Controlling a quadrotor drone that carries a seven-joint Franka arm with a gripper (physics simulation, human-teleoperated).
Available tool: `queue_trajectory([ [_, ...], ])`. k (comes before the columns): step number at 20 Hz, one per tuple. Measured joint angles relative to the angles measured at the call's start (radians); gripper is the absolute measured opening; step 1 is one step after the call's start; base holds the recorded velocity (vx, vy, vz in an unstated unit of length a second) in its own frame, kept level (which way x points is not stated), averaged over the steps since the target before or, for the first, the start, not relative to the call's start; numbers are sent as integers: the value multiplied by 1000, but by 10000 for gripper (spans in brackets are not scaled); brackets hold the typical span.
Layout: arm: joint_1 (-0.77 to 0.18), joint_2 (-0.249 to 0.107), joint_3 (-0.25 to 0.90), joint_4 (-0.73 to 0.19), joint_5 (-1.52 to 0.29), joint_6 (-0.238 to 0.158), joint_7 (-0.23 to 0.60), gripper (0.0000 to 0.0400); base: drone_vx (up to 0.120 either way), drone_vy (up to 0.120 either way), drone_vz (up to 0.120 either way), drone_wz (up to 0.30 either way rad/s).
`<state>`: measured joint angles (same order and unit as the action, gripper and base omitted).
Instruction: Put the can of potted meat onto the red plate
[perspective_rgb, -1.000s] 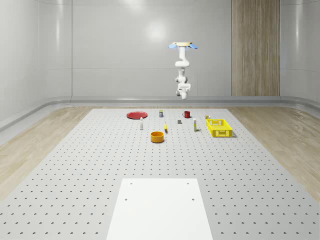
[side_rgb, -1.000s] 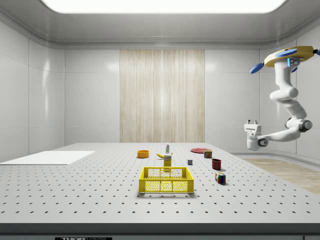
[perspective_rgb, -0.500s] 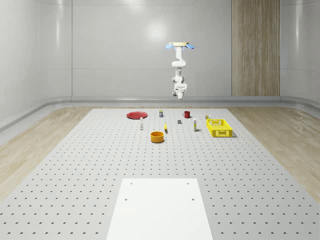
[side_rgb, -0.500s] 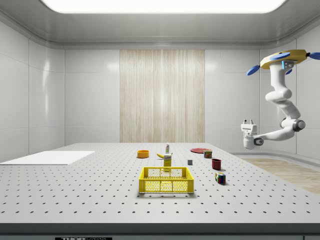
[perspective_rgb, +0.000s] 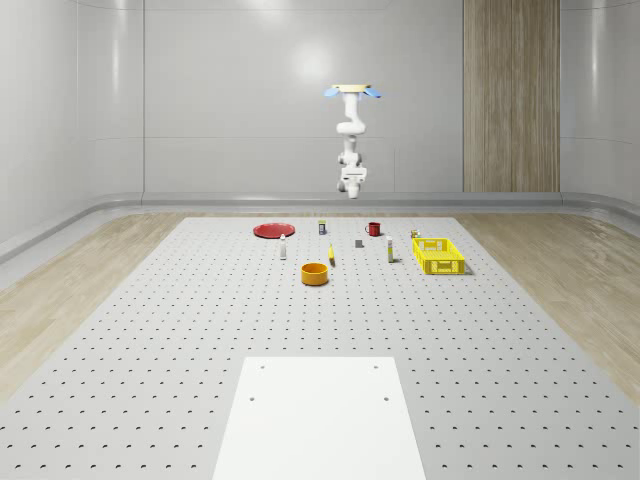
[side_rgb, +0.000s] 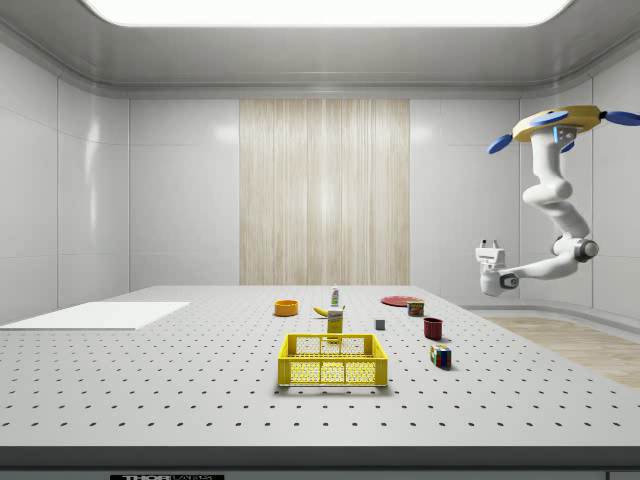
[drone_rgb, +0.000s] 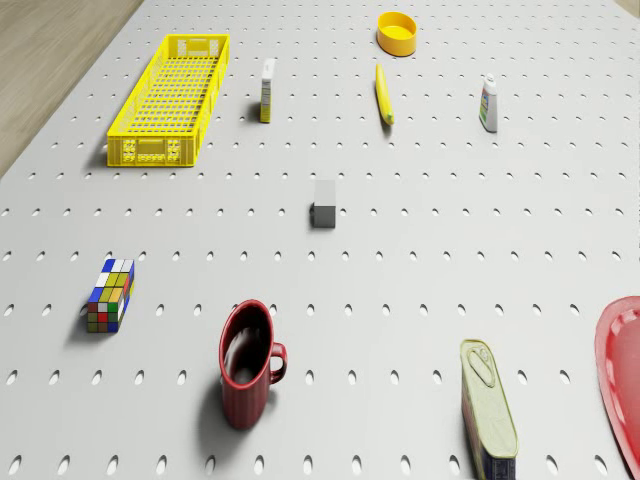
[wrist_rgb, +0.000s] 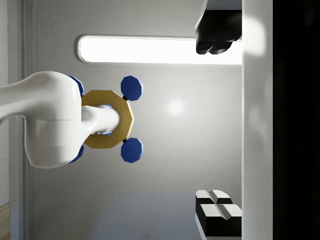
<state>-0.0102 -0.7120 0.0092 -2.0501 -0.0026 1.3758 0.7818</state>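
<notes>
Nothing is done yet: my drone (side_rgb: 556, 123) hovers upper right in the side view, gripper (side_rgb: 488, 245) apart and empty; the can (drone_rgb: 487, 412) stands beside the plate (drone_rgb: 622, 365).

Even, bright, diffuse light throughout. Source: long ceiling light panel (side_rgb: 330, 10), washed out to white in side view; also seen glaring in wrist view. Soft sheen patches on back wall (perspective_rgb: 310, 60). Shadows faint and short: small dark patch under mug (drone_rgb: 247, 365), thin one beside grey cube (drone_rgb: 323, 203). No blur, no edge distortion.
</notes>
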Motion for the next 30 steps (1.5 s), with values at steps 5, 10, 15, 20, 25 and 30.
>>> queue_trajectory([
  [5,-2,-3,6,-3,-8,4,1,400,48,-120,0,0],
  [10,-6,-5,19,-6,-27,8,3,400,120,-120,0,0],
  [15,-16,-9,50,-10,-70,12,9,400,56,-120,0,0],
  [20,-38,-14,122,-22,-171,17,23,400,0,-120,0,0],
  [25,-88,-27,278,-73,-395,28,55,400,0,-120,-56,0],
  [30,-194,-69,558,-258,-827,49,141,400,0,-120,-120,0],
])
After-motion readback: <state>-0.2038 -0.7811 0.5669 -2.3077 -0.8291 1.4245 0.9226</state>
